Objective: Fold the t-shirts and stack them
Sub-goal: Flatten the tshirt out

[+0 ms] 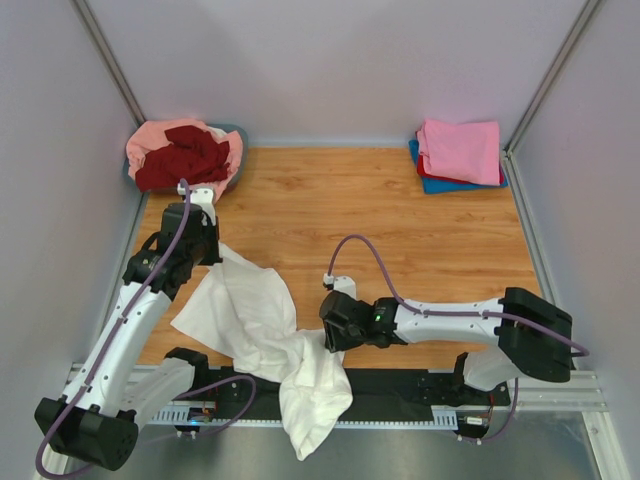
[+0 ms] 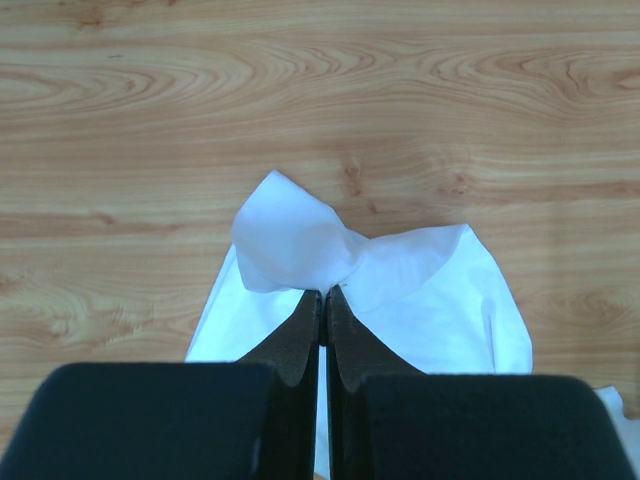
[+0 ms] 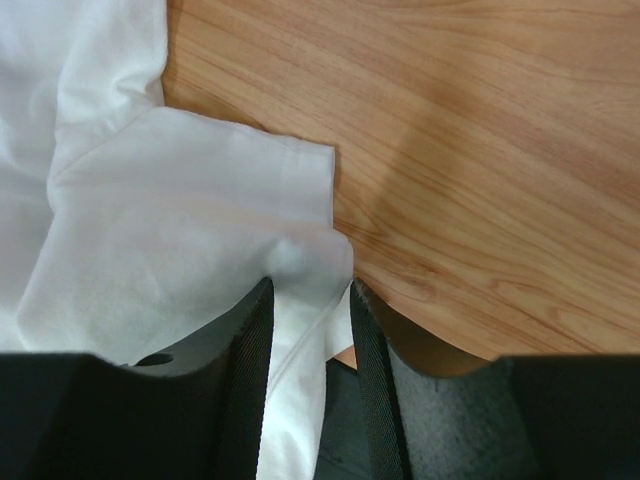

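Top view: shirt (image 1: 250, 320), white, lies crumpled near-left on desk (image 1: 400, 220), overhanging its near edge. Left wrist view: left tool (image 2: 322, 300) closed, pinching a shirt corner. Right wrist view: right tool (image 3: 310, 290) is closing on a shirt fold.

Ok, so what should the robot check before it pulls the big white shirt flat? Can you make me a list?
1. Left gripper pinching the white t-shirt: ok, it is shut on a corner of cloth.
2. Right gripper holding the shirt: cannot tell. Cloth sits between its fingers, but a firm pinch is not clear.
3. Shirt lying flat: not ok. It is bunched, and one end trails off the near edge of the table.
4. Bare wood to spread it on: ok, the middle of the table is free.
5. Folded stack out of the way: ok, it sits in the far right corner.
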{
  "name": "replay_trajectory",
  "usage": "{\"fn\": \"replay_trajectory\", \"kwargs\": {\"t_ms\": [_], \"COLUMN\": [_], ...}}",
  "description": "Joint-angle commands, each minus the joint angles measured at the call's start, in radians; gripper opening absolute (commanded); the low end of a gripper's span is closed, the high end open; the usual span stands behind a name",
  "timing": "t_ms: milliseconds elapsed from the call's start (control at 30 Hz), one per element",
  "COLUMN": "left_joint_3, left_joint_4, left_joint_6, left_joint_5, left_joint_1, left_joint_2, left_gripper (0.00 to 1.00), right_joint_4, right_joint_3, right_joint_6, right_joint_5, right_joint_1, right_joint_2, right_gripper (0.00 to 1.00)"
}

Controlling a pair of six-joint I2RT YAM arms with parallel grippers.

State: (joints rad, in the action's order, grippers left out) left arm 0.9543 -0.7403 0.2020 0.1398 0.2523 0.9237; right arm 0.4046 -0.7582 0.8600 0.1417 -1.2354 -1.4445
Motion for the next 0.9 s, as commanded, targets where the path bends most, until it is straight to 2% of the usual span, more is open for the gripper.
{"fn": "replay_trajectory", "kwargs": {"t_ms": [0, 567, 667, 700, 867], "left_joint_3": [0.000, 0.000, 0.000, 0.000, 0.000], "left_joint_4": [0.030, 0.027, 0.025, 0.025, 0.022], "left_joint_6": [-0.016, -0.016, -0.016, -0.016, -0.018], "left_joint_5": [-0.005, -0.002, 0.000, 0.001, 0.012], "left_joint_1": [-0.007, -0.007, -0.007, -0.007, -0.007], "left_joint_2": [-0.005, 0.000, 0.000, -0.002, -0.006], "left_gripper": [0.00, 0.00, 0.00, 0.00, 0.00], "right_joint_4": [-0.030, -0.003, 0.033, 0.045, 0.089], "right_joint_3": [-0.026, -0.070, -0.093, -0.107, -0.138], "right_joint_6": [-0.001, -0.030, -0.048, -0.053, -0.084], "right_joint_5": [-0.007, 0.013, 0.030, 0.033, 0.061], "right_joint_1": [0.007, 0.016, 0.016, 0.016, 0.014], "right_joint_2": [-0.013, -0.005, -0.004, -0.002, 0.028], "right_gripper": [0.38, 0.18, 0.08, 0.00, 0.00]}}
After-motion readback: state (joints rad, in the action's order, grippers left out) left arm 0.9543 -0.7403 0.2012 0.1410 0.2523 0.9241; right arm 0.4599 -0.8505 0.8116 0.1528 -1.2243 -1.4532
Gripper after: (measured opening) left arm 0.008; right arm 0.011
